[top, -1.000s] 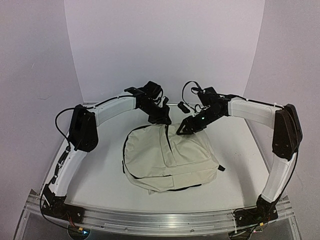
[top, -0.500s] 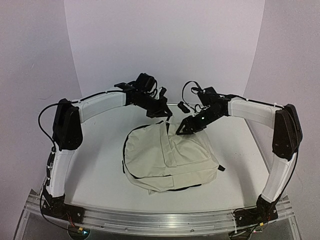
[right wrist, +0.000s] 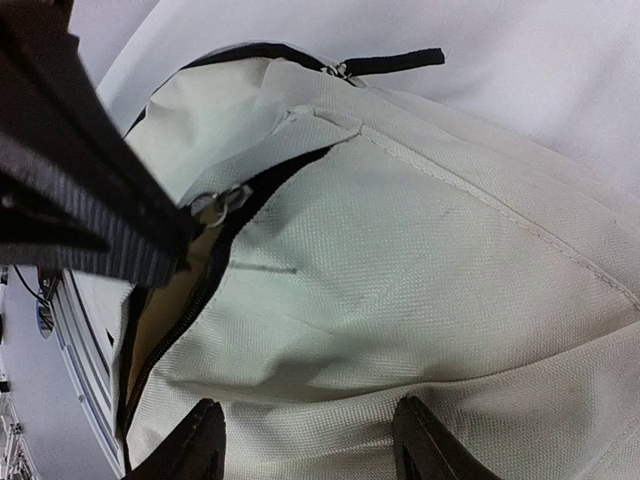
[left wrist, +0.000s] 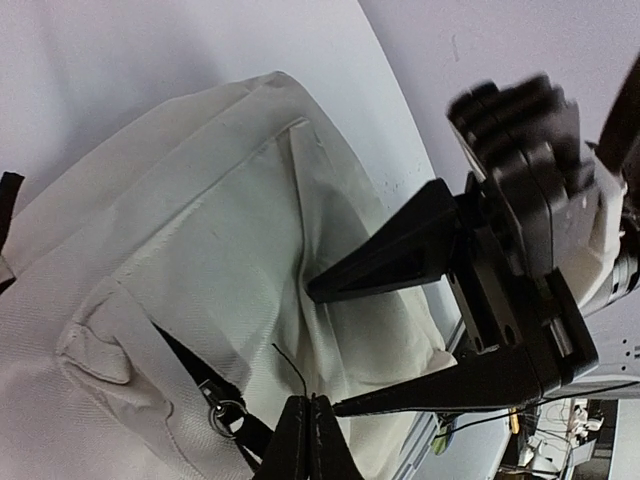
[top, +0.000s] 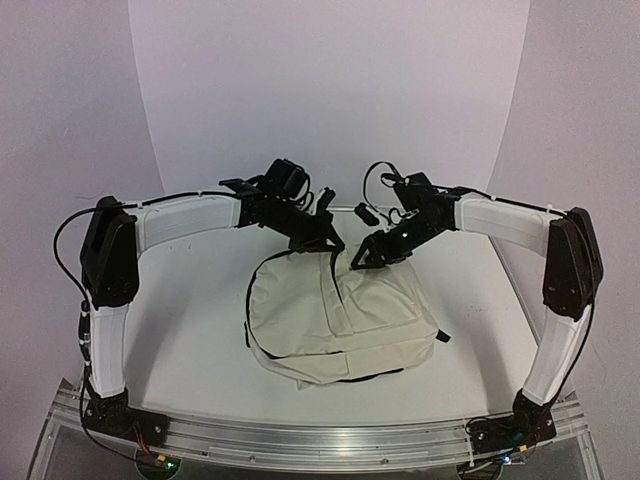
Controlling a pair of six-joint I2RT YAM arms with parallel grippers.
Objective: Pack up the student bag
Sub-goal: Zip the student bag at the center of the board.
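Observation:
The student bag (top: 330,320) is a cream fabric backpack lying flat mid-table, its top toward the back. My left gripper (top: 330,243) sits at the bag's top edge, shut on the black zipper pull beside its metal ring (left wrist: 225,410). In the left wrist view the pinched fingertips (left wrist: 308,425) show at the bottom. The zipper is partly undone, showing a tan inside (right wrist: 165,300). My right gripper (top: 360,260) hovers just right of it, open over the cream fabric (right wrist: 420,250), its two tips (right wrist: 315,445) wide apart with nothing between them.
A black strap end (top: 441,338) sticks out at the bag's right side. An aluminium rail (top: 320,440) runs along the table's near edge, where both arm bases stand. White walls close the back and sides.
My left arm's elbow has swung out to the left and up while its gripper rose and shifted sideways near the bag's top. The right gripper's jaws have widened slightly without shifting.

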